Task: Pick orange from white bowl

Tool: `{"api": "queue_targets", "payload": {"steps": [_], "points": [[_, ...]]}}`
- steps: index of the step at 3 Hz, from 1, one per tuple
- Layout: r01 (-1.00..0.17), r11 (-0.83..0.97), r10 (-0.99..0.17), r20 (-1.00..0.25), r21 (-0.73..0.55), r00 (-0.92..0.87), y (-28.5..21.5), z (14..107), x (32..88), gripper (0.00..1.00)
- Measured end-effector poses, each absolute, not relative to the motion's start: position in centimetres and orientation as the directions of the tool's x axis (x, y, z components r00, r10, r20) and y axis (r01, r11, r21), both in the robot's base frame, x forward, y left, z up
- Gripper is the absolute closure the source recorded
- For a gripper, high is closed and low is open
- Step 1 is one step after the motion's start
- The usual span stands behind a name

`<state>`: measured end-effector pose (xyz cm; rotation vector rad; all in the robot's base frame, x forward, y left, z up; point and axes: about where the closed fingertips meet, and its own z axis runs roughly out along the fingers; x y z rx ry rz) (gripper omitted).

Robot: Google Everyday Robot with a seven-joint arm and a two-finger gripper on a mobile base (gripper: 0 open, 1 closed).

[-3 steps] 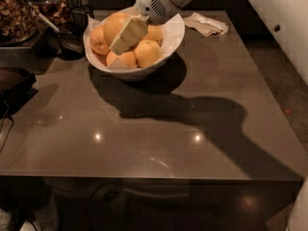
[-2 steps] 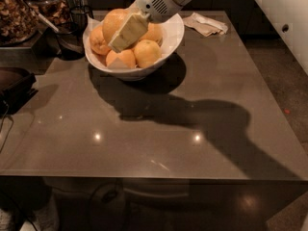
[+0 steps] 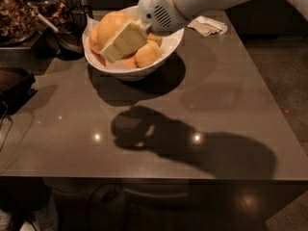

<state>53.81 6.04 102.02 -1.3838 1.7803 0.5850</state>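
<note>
Counter (image 3: 207,114): grey-brown and glossy, with two small light reflections. The white bowl (image 3: 159,59) stands on its far left part. A crumpled pale cloth (image 3: 208,26) lies near the far edge, right of the bowl and apart from it. The gripper (image 3: 120,44) is above the bowl.

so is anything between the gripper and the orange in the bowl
Nothing visible. The gripper is above the bowl, right against the top orange. The other oranges sit beside it, not between.
</note>
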Motion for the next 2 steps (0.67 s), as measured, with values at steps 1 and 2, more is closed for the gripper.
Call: {"api": "queue_targets", "payload": {"steps": [1,2], "points": [[-0.929,0.358,-0.569,-0.81,-0.089,-0.141,5.24,101.4,51.25,1.0],[-0.93,0.355,-0.574,-0.807,-0.091,-0.14,5.3,101.26,51.11,1.0]]}}
